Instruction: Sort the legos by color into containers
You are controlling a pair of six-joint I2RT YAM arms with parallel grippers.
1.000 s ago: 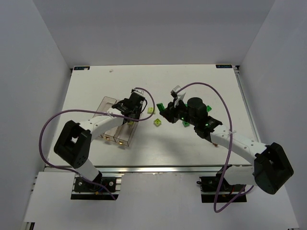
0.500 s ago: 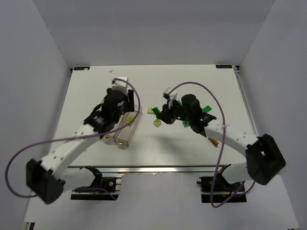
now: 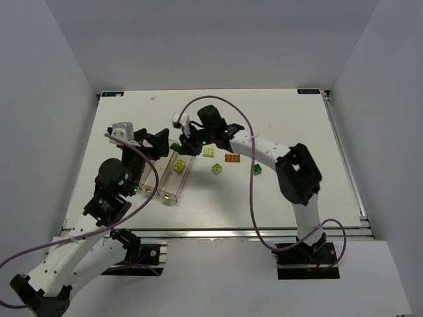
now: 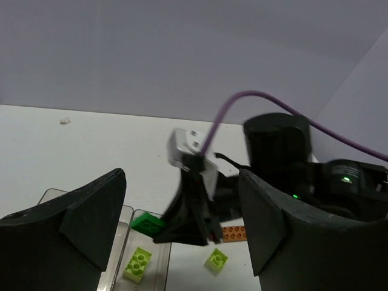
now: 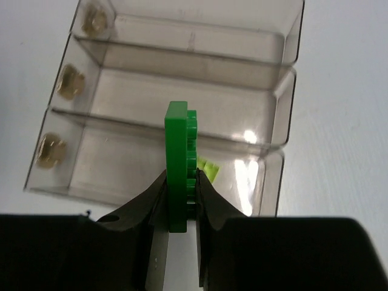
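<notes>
Green lego (image 5: pixel 177 157) pinched between right fingers (image 5: pixel 148 213); left fingers (image 4: pixel 66 224) wide, empty.

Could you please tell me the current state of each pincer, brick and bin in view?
Left pincer: open, empty.
Right pincer: shut on a brick.
Dark green brick: gripped, studs sideways, off the table.
Containers: one bin holds a brick, two look empty.
Lime brick in bin: resting inside.
Loose lime bricks: on the table.
Orange brick: on the table.
Loose green brick: on the table.
</notes>
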